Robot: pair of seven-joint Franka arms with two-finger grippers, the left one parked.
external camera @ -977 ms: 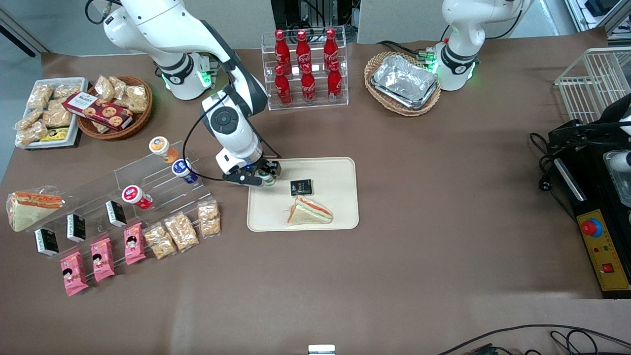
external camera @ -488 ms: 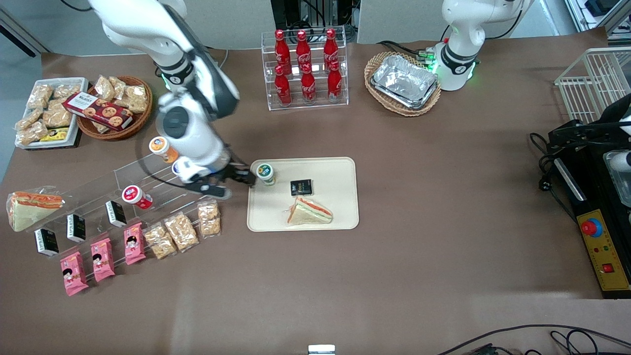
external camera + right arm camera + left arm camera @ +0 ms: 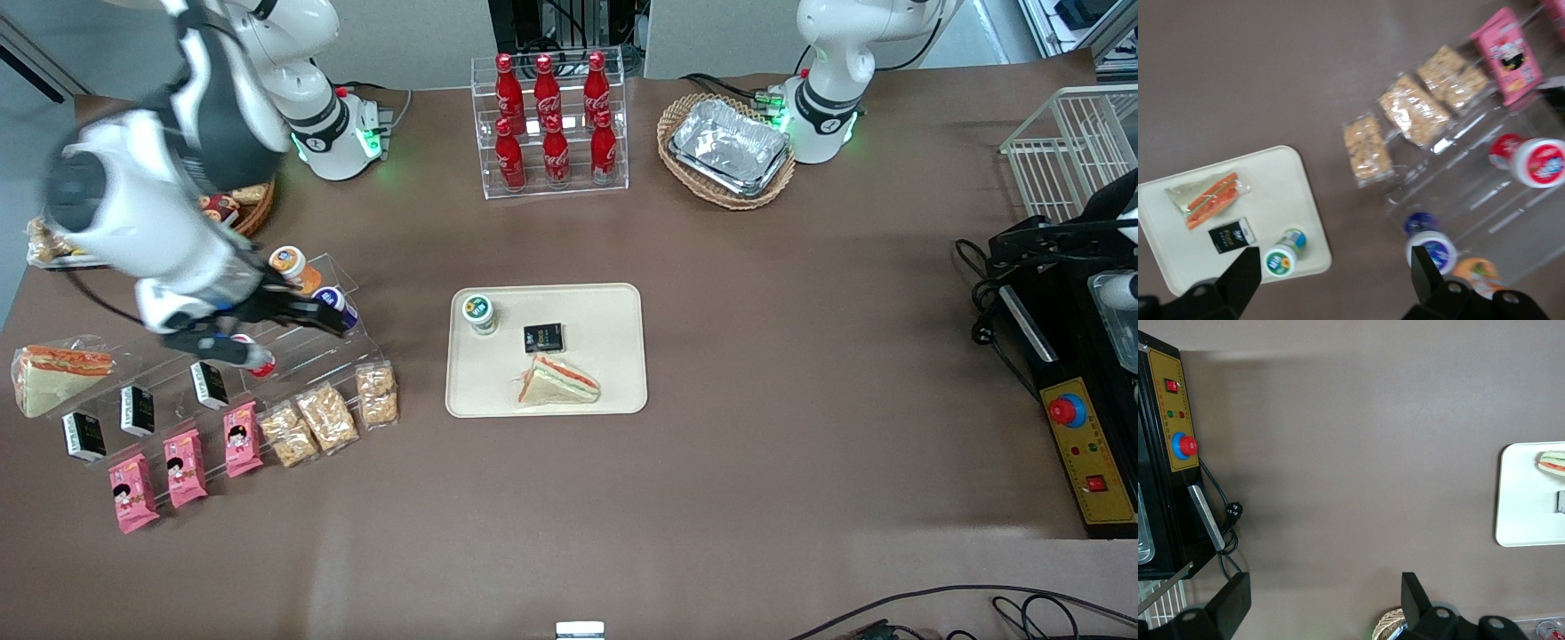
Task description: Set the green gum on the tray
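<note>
The green gum [image 3: 478, 313] stands upright on the cream-beige tray [image 3: 609, 307], in the tray corner nearest the working arm's end and away from the front camera. It also shows in the right wrist view [image 3: 1280, 257] on the tray [image 3: 1281, 190]. My right gripper [image 3: 298, 342] is open and empty. It hangs above the clear acrylic stand [image 3: 293, 338], well apart from the tray, toward the working arm's end of the table. In the right wrist view the gripper [image 3: 1331, 280] spans bare table between the gum and the stand.
On the tray lie a wrapped sandwich [image 3: 558, 381] and a black packet [image 3: 543, 338]. The stand holds orange-lidded [image 3: 289, 264], blue-lidded [image 3: 1435, 252] and red-lidded [image 3: 1538, 162] canisters. Snack bags [image 3: 327, 416] lie in front of it. A cola bottle rack [image 3: 549, 120] and a foil-tray basket [image 3: 727, 149] stand farther back.
My gripper let go of the green gum on the tray, opened, and swung away toward the working arm's end, rising over the acrylic stand. The gum stays standing on the tray.
</note>
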